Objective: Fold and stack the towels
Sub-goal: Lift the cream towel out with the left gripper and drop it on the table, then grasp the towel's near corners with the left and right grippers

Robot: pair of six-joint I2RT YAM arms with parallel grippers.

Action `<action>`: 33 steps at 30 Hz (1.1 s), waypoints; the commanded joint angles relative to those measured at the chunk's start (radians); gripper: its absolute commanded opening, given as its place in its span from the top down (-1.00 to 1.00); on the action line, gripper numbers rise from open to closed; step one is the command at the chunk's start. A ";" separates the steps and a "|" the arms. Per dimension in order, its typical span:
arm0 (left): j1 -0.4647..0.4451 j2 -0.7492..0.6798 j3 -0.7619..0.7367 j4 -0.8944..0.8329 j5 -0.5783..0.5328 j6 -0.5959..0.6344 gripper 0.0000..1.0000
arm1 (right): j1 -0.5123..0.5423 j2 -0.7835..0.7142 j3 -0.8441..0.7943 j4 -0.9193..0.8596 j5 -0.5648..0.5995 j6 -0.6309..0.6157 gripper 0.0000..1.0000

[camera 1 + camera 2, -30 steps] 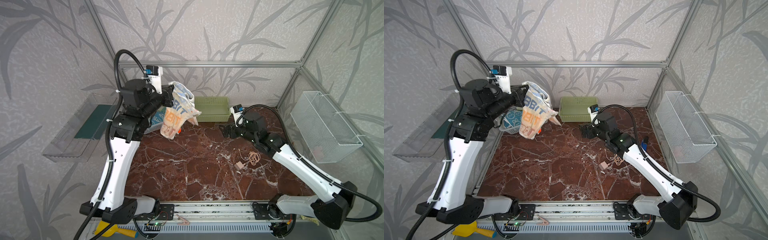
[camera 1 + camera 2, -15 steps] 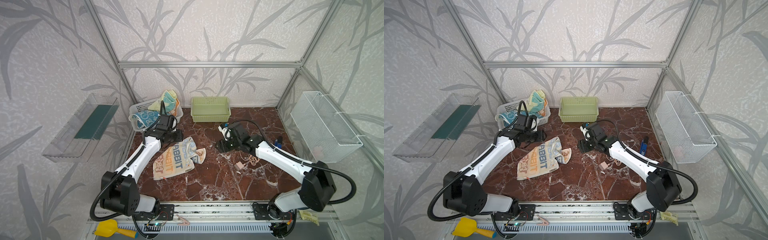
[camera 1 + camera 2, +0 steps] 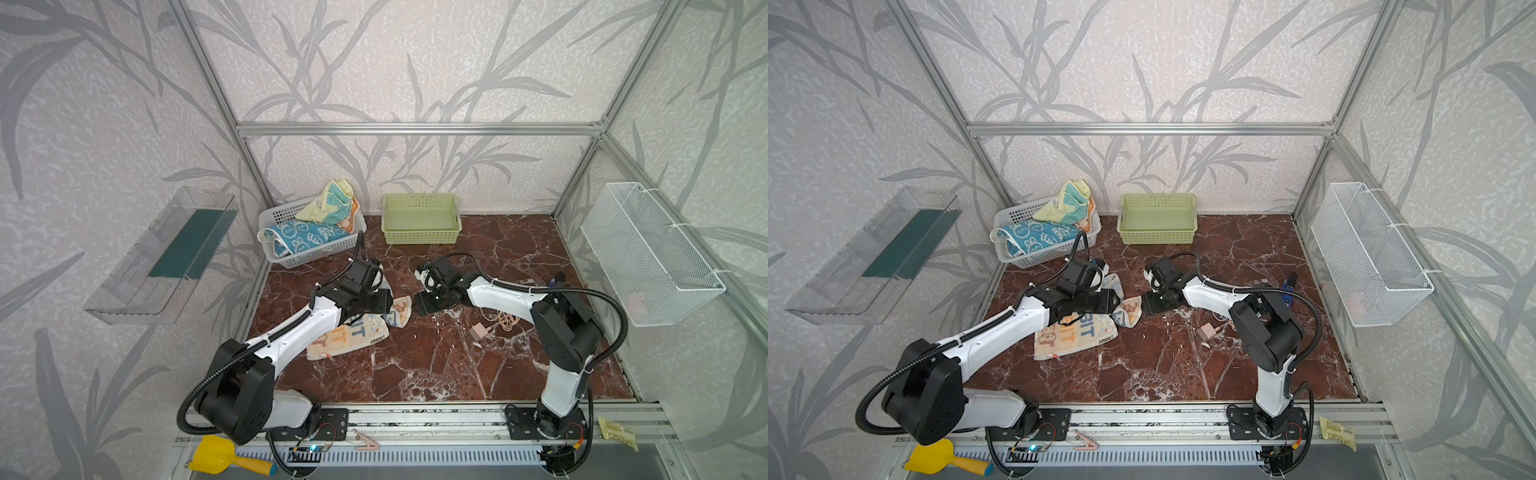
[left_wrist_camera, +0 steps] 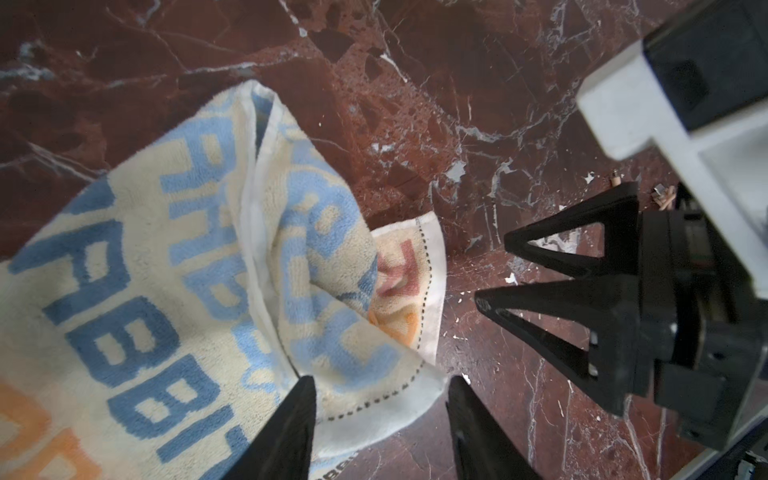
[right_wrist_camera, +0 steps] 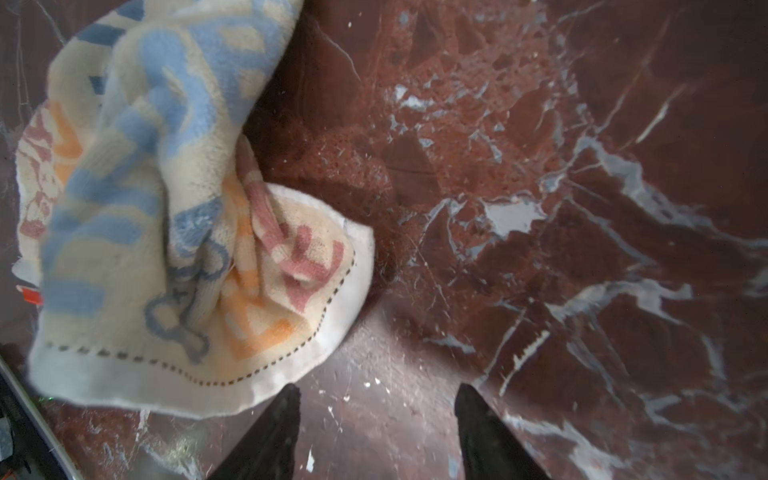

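Top views: high at front, aimed down and back, far off, whole table in both, near-identical. Left wrist: close, aimed past left gripper onto towel, right gripper just ahead. Right wrist: close, aimed past right gripper; same towel corner just ahead, shared with left wrist.

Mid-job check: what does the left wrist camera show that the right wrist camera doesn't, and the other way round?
Only the left wrist view: the right hand from outside, open and empty, just short of the towel corner, plus the towel's flatter blue lettering. Only the right wrist view: how crumpled that end of the towel is, bunched in ridges, with bare marble between the right hand's fingertips. Both: the dotted-hem corner lying on the marble tabletop, and each camera's own hand open, including the left hand.
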 commanded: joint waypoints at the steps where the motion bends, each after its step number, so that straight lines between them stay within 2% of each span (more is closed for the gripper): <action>1: -0.010 -0.041 -0.055 0.075 -0.042 -0.088 -0.06 | -0.002 0.046 0.055 0.010 -0.010 0.015 -0.23; 6: -0.010 -0.098 -0.140 0.120 -0.080 -0.280 -0.06 | -0.002 0.122 0.112 0.008 -0.022 0.015 -0.29; 10: -0.010 -0.166 -0.237 0.245 -0.080 -0.427 -0.12 | -0.003 0.160 0.148 0.013 -0.023 0.016 -0.29; 15: -0.005 -0.213 -0.333 0.392 -0.055 -0.546 -0.13 | -0.006 0.205 0.193 0.005 -0.029 0.015 -0.30; 18: 0.005 -0.185 -0.368 0.464 -0.020 -0.607 -0.10 | -0.010 0.223 0.201 0.012 -0.030 0.021 -0.29; 22: 0.037 -0.100 -0.436 0.674 0.079 -0.715 0.05 | -0.014 0.241 0.200 0.038 -0.054 0.040 -0.21; 24: 0.043 -0.070 -0.450 0.748 0.113 -0.751 0.16 | -0.014 0.243 0.195 0.052 -0.064 0.046 -0.09; 26: 0.045 -0.058 -0.444 0.753 0.136 -0.755 0.29 | -0.016 0.243 0.184 0.067 -0.075 0.051 0.15; 30: 0.055 -0.101 -0.446 0.706 0.123 -0.741 0.84 | -0.030 0.230 0.163 0.087 -0.104 0.061 0.83; 32: 0.061 -0.158 -0.436 0.636 0.106 -0.718 1.00 | -0.036 0.193 0.142 0.099 -0.094 0.061 1.00; 33: 0.065 -0.186 -0.426 0.598 0.100 -0.704 1.00 | -0.039 0.175 0.131 0.104 -0.086 0.061 1.00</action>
